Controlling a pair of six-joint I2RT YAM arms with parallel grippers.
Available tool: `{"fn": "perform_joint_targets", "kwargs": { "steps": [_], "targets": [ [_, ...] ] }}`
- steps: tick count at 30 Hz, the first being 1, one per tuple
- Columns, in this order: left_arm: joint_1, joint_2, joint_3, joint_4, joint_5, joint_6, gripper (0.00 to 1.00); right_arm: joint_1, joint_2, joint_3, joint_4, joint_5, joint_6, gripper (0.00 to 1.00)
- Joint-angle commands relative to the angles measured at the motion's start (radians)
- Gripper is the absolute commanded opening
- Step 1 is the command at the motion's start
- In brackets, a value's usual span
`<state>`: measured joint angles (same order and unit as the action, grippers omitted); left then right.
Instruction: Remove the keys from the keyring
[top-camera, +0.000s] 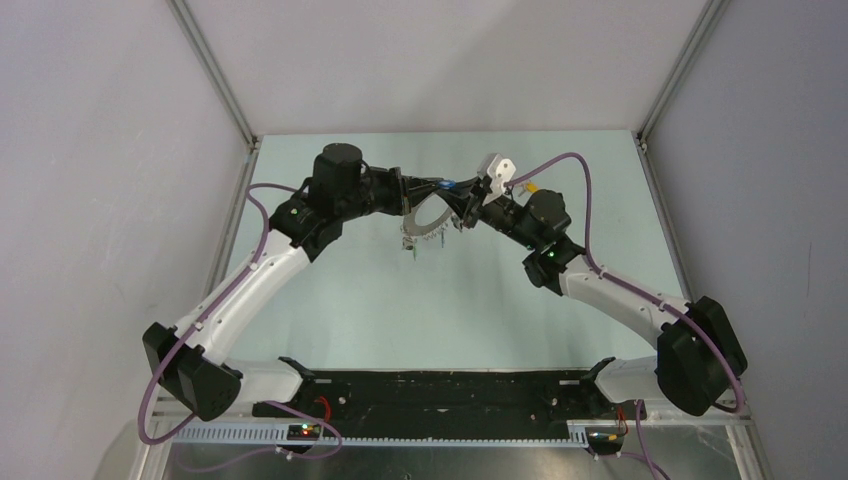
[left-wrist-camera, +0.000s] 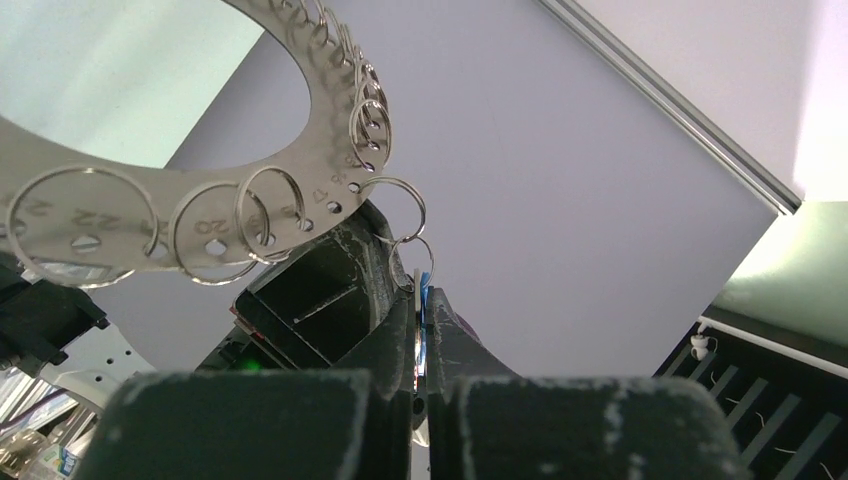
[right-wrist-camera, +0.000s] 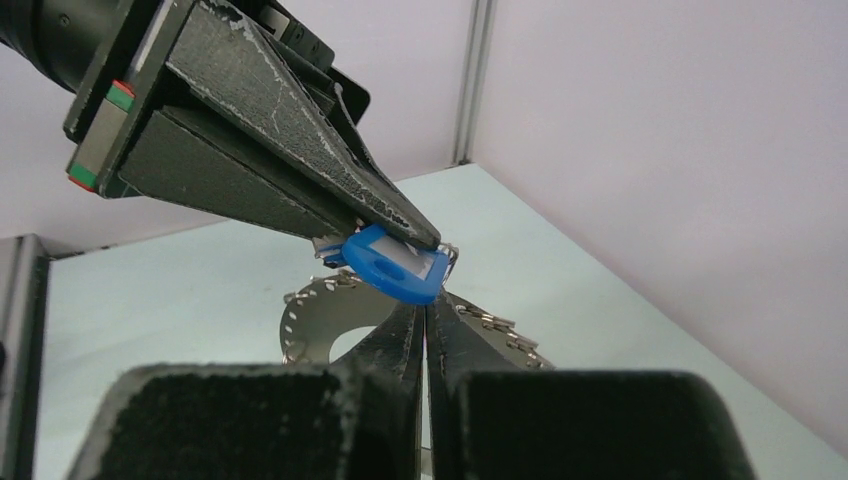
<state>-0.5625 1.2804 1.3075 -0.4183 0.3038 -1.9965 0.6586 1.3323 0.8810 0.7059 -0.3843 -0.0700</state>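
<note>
**Keyring held in the air between two arms.** The keyring (left-wrist-camera: 300, 175) is a flat crescent of stamped metal. It has numbered holes along its rim, and each hole carries a split ring (left-wrist-camera: 85, 225). It hangs above the table (top-camera: 350, 300), near the far end, with the two grippers meeting over it.

The plate looks rigid and light but smooth, so a pinch across its flat faces is likely to hold better than one on the jagged edge. The split rings are springy wire and swing freely, which makes them poor places to grip.

One blue key (right-wrist-camera: 393, 264) is linked to the rim through a small ring (left-wrist-camera: 415, 255). Its plastic head is broad and flat, and it is probably less slippery than the thin blade, so the head is the natural place to hold it. Other keys can be made out in these views.

The left gripper (right-wrist-camera: 428, 238) is clenched on the blue head, with a sliver of blue and metal showing between its pads. The right gripper (right-wrist-camera: 424, 322) is also closed, its tips at the edge of the blue key head, though the contact itself is partly hidden.

The hold looks suited to working the key off its ring. The likely risk is the key twisting or slipping in the pinch.
</note>
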Motion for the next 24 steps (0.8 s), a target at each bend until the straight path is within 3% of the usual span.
{"fn": "perform_joint_targets", "kwargs": {
  "steps": [1,13,24],
  "targets": [
    [0.001,-0.015,0.034,0.034,0.029,0.012,0.0,-0.023,0.019,0.05,0.119,-0.032,0.126,0.0],
    [0.024,-0.031,0.03,0.034,0.022,0.006,0.0,-0.071,0.011,0.015,0.191,-0.027,0.323,0.0],
    [0.062,-0.048,0.019,0.034,0.028,0.002,0.0,-0.086,-0.018,-0.046,0.247,0.013,0.359,0.0]
  ]
}}
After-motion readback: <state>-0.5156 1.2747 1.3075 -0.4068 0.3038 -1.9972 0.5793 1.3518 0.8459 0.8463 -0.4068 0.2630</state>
